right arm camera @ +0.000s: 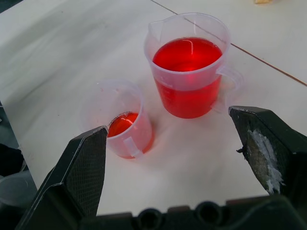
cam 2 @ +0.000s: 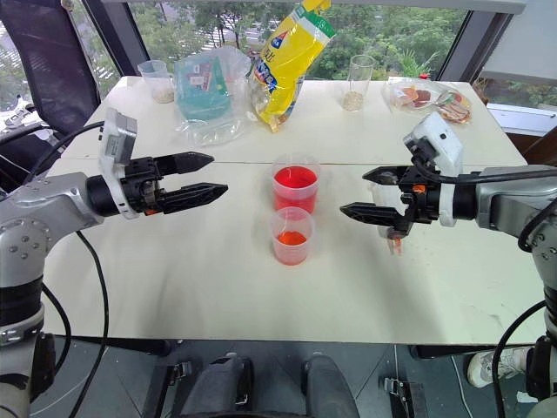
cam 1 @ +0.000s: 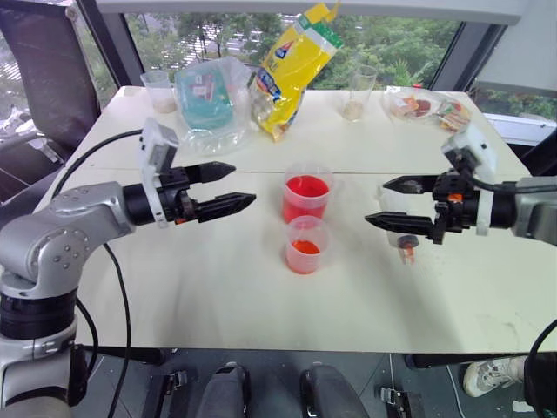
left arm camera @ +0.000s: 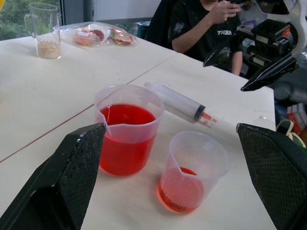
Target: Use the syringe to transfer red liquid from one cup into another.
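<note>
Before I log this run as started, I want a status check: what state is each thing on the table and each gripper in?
Larger clear plastic cup: upright, well filled with red liquid.
Smaller clear plastic cup: upright, a little red liquid at the bottom.
Large clear plastic syringe: lying on its side on the white table, not held.
Left gripper: open, empty.
Right gripper: open, empty.

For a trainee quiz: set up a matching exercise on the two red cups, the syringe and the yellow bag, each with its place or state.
1. larger cup
2. smaller cup
3. syringe
4. yellow bag

a. lying on its side on the table
b. a little red liquid at the bottom
c. far side of the table, by the window
d. over half full of red liquid

Pairs: 1-d, 2-b, 3-a, 4-c
</note>
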Tool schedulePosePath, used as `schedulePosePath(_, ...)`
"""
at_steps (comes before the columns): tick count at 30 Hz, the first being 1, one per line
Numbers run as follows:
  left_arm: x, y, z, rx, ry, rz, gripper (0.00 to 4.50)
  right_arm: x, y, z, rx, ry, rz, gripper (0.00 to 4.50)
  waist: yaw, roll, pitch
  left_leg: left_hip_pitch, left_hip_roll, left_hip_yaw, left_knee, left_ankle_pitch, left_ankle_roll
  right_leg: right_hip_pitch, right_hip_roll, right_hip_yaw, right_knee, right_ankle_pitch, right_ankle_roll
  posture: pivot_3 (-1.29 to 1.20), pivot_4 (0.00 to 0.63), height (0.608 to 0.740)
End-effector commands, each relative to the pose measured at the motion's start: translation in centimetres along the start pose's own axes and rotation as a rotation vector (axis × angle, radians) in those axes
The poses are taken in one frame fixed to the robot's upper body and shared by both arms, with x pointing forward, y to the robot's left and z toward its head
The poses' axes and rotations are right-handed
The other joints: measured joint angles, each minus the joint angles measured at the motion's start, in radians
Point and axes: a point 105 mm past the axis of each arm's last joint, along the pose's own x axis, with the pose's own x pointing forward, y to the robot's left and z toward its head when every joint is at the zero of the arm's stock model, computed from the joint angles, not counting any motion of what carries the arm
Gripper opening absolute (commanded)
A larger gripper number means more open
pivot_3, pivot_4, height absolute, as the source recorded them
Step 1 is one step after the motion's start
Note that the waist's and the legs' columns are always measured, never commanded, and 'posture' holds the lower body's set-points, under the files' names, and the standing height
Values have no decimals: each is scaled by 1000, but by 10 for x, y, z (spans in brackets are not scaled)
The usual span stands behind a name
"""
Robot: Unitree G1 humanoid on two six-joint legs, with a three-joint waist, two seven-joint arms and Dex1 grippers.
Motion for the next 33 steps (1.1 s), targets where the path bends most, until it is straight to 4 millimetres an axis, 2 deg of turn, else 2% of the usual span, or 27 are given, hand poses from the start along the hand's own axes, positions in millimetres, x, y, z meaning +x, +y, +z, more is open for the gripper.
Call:
schedulePosePath(1, 0, -5, 11, 47, -39, -11, 4500, -8, -1, 10, -48, -20, -23, 4413, 0, 0, 0, 0, 0, 0, 0, 0, 0, 0, 0, 0, 0, 0, 0, 0, 150, 740)
schedulePosePath(12, 3, -4, 13, 45, -54, -21, 4500, -10, -6, 5, -46, 6, -53, 4413, 0, 0, 0, 0, 0, 0, 0, 0, 0, 0, 0, 0, 0, 0, 0, 0, 150, 740)
schedulePosePath(19, 5, -5, 12, 50, -56, -32, 4500, -11, -17, -2, -18, 53, -121, 4413, 0, 0, 0, 0, 0, 0, 0, 0, 0, 0, 0, 0, 0, 0, 0, 0, 150, 740)
schedulePosePath(23, 6, -6, 10, 48, -56, -38, 4500, -6, -34, -8, 38, 103, -199, 4413, -2, 0, 0, 0, 0, 0, 0, 0, 0, 0, 0, 0, 0, 0, 0, 0, 150, 740)
schedulePosePath(33, 14, -6, 9, 66, -65, -58, 4500, 17, -93, -36, 279, 305, -450, 4413, -2, 0, 0, 1, 0, 1, 0, 0, 0, 0, 0, 1, 0, 0, 0, 0, 150, 740)
